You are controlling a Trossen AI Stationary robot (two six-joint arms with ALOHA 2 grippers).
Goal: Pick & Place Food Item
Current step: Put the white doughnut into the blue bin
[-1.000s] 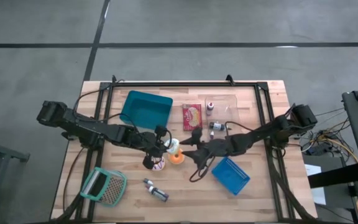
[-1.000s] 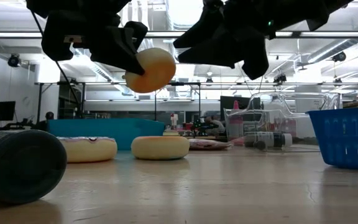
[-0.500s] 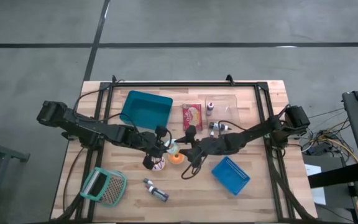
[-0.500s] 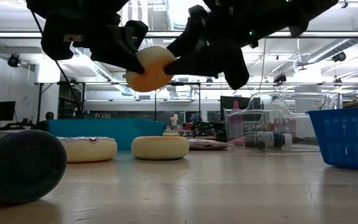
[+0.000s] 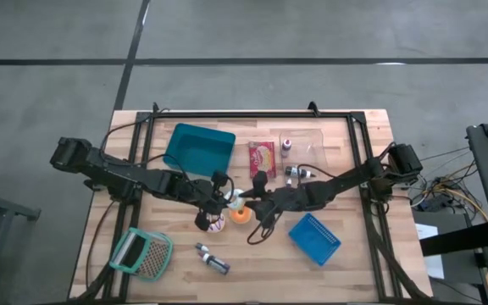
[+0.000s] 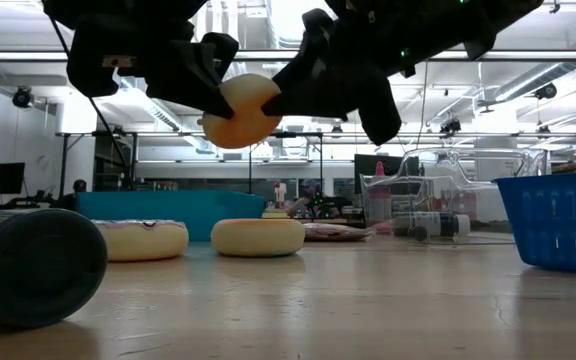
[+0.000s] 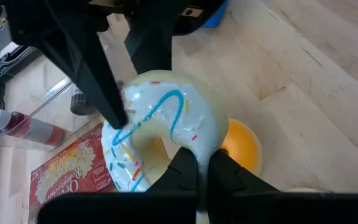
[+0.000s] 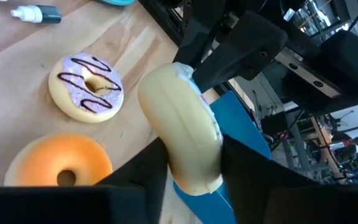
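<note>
A donut with white icing, a blue stripe and sprinkles (image 7: pixel 166 121) hangs above the table's middle; it also shows in the high view (image 5: pixel 237 200) and the low view (image 6: pixel 240 110). My left gripper (image 5: pixel 228 201) is shut on it from the left. My right gripper (image 5: pixel 248 202) meets it from the right and is closing on it. An orange donut (image 5: pixel 241 215) and a donut with purple icing and chocolate lines (image 5: pixel 216 223) lie flat on the table just below. My left gripper pinches the donut's ring (image 7: pixel 199 155) between its two fingers, one on the hole's side and one on the outer rim. It comes slanting down from the table's left. The donut is lifted clear. My right gripper has the donut edge-on between its two fingers (image 8: pixel 157 171), one on the iced face (image 7: pixel 122 111) and one on the plain underside (image 8: pixel 166 134). It comes from the table's right, slanting down. The donut stands on edge, clear of the table.
A teal bin (image 5: pixel 197 148), a red packet (image 5: pixel 261 158) and a clear container (image 5: pixel 305 144) stand at the back. A blue basket (image 5: pixel 314 238) is at the near right. A small bottle (image 5: pixel 213 260) and a teal-framed grater (image 5: pixel 141 253) lie near the front.
My right gripper has gone toward the table's left, up to the iced donut, and its fingers now stand against it. My left gripper and the donut have kept still above the table.
</note>
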